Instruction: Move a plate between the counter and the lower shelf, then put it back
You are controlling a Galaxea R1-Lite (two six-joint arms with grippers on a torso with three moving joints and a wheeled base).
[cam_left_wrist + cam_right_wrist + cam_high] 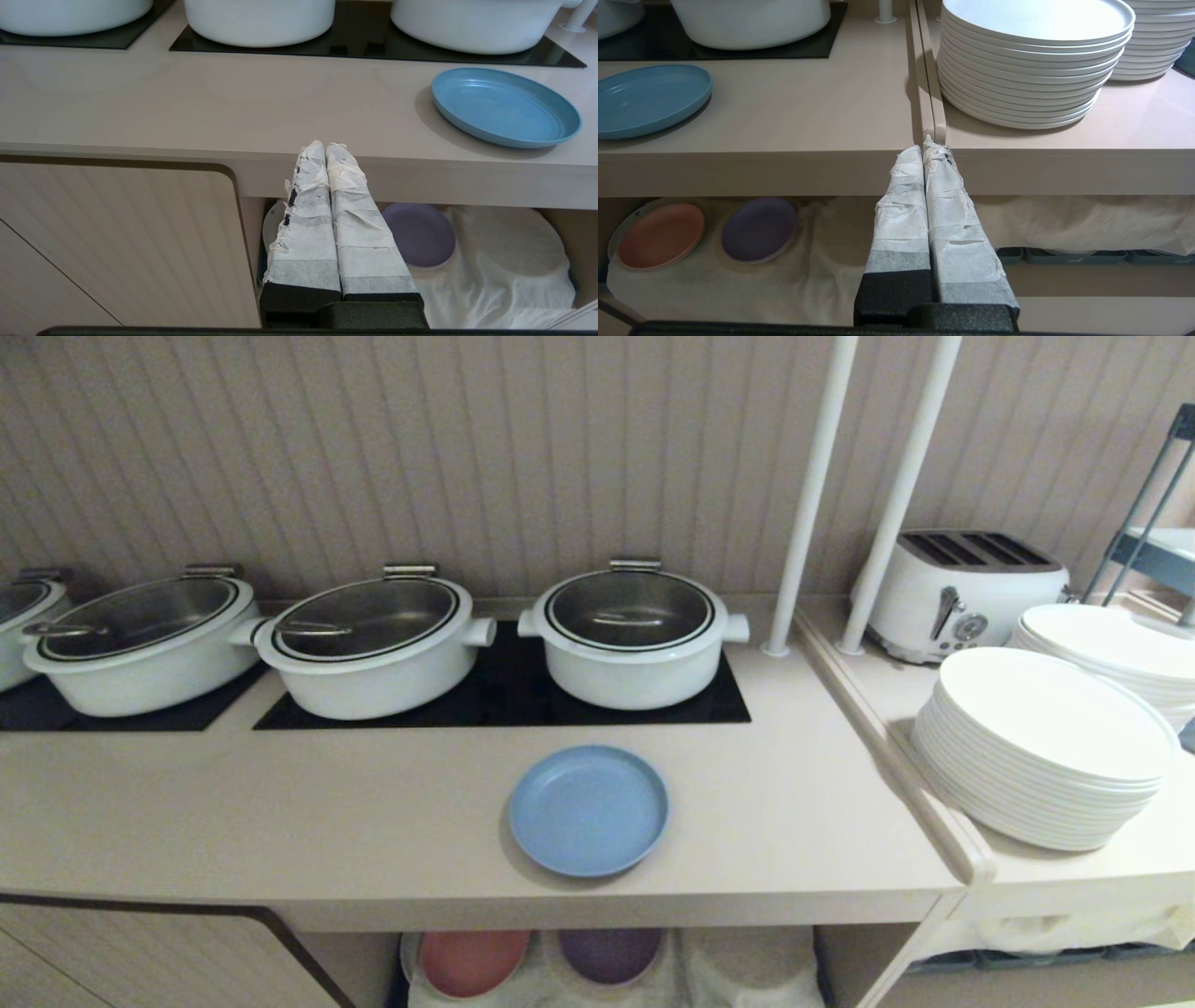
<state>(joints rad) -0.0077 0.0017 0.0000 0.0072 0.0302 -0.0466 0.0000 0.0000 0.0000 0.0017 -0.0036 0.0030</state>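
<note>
Head view: the plate (588, 810) sat on the counter (280, 812), near its front edge.
Below it, the lower shelf (747, 971) held a pink plate (471, 959) and a purple plate (609, 954). Left gripper (325, 147) and right gripper (924, 148) were both pressed together, holding nothing.

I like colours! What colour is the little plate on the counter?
Light blue: the small round matte plate, clearest in the head view.

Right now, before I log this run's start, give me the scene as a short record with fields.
plate: light-blue, flat on the counter, in front of the hob
lower shelf: white cloth carrying a pink plate and a purple plate
left gripper: shut, empty, level with the counter's front edge
right gripper: shut, empty, at the counter's front edge
beside counter: stacked white dinner plates, toaster
</note>
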